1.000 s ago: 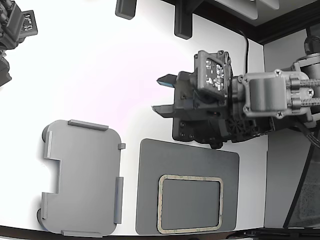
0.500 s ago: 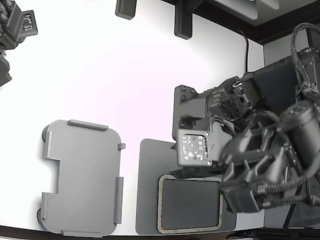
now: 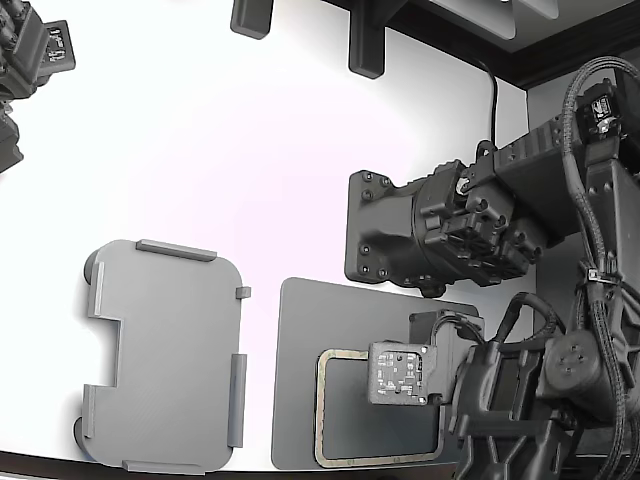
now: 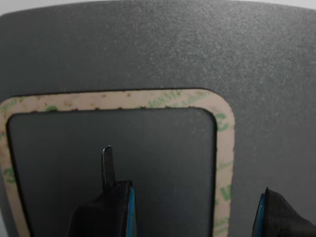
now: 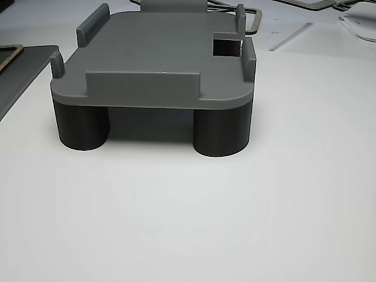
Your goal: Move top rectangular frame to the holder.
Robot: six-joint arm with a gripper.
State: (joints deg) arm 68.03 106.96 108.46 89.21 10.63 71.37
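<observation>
The top rectangular frame (image 3: 322,400) is a thin tan outline with greenish mottling, lying flat on a dark grey pad (image 3: 300,340) near the table's front edge. In the wrist view the frame (image 4: 118,100) shows two corners, one whole side and parts of two others. My gripper (image 4: 192,215) hangs open just above it, and the two fingers (image 4: 106,210) straddle one side strip, one over the hollow centre and one outside. Nothing is held. The holder (image 3: 165,355), a light grey tray with raised edge tabs and a notch, sits to the exterior view's left of the pad. The holder (image 5: 158,53) is bare and stands on dark round legs.
My arm (image 3: 520,390) covers the frame's right part in the exterior view. Its black body (image 3: 430,240) hangs just behind the pad. Another gripper (image 3: 30,60) sits at the far left corner. A similar thin outline (image 5: 252,17) lies behind the holder in the other view.
My arm has swung from behind the pad toward the table's front edge and turned its wrist downward. It now sits low over the frame's right part. The frame and holder have not moved.
</observation>
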